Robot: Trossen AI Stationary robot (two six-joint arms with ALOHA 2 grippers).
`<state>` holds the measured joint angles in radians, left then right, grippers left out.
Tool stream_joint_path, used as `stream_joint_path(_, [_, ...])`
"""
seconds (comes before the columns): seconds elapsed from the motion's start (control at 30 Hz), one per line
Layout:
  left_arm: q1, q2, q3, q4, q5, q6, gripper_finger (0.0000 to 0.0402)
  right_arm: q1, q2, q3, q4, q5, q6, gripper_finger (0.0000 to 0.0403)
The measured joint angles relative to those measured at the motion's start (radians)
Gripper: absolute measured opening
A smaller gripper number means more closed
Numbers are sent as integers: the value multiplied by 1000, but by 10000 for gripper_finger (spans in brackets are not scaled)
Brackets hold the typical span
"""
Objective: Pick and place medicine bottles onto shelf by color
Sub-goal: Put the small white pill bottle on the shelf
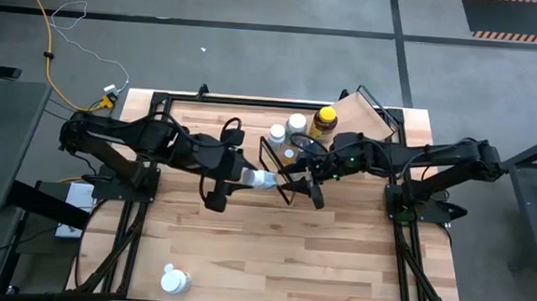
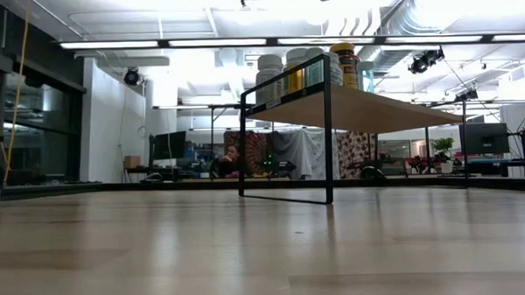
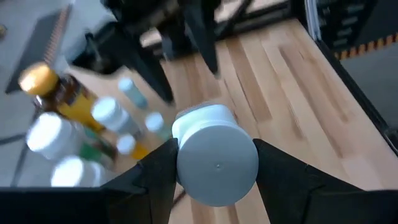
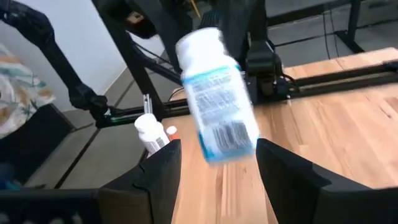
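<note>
A white medicine bottle (image 1: 263, 180) with a blue label (image 4: 221, 106) hangs in the air left of the shelf, and my left gripper (image 3: 216, 168) is shut on it. Its white cap faces the left wrist and its base points at my right gripper (image 4: 217, 155). That gripper (image 1: 311, 192) is open, just short of the base, by the shelf's near left corner. The shelf (image 1: 369, 115) carries an amber bottle with a yellow cap (image 1: 323, 121) and several white bottles (image 1: 295, 124), all standing on its board (image 2: 366, 104). My left gripper pinches the white bottle between its two fingers, one on each side of the cap end (image 3: 186, 165). The fingers come from the table's left, slanting down, and lie along the bottle. The bottle is lifted clear of the table, tilted, base away from the gripper.
Another white bottle (image 1: 175, 280) rests on the tabletop near the front left corner. The shelf's black wire frame end (image 1: 277, 165) stands right beside both grippers. The wooden tabletop (image 1: 337, 257) in front of the shelf is bare.
</note>
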<state>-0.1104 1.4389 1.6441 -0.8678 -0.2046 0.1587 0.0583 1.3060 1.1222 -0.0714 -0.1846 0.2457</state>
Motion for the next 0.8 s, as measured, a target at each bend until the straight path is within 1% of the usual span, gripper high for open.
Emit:
stream_joint_path(0.07, [0, 6, 6, -5, -17, 10, 179, 3, 15, 19, -5, -1, -25, 200])
stream_joint_path(0.2, [0, 19, 15, -7, -26, 4, 179, 4, 35, 69, -76, 10, -67, 209])
stream_joint_path(0.3, [0, 19, 15, -7, -28, -17, 179, 3, 36, 104, -158, 19, -99, 226])
stream_joint_path(0.43, [0, 19, 15, -4, -29, -36, 179, 3, 36, 139, -247, 67, -126, 257])
stream_joint_path(0.63, [0, 19, 15, 1, -32, -51, 179, 3, 36, 147, -256, 107, -180, 306])
stream_joint_path(0.8, [7, 19, 15, 8, -34, -62, 179, 3, 36, 147, -255, 123, -183, 323])
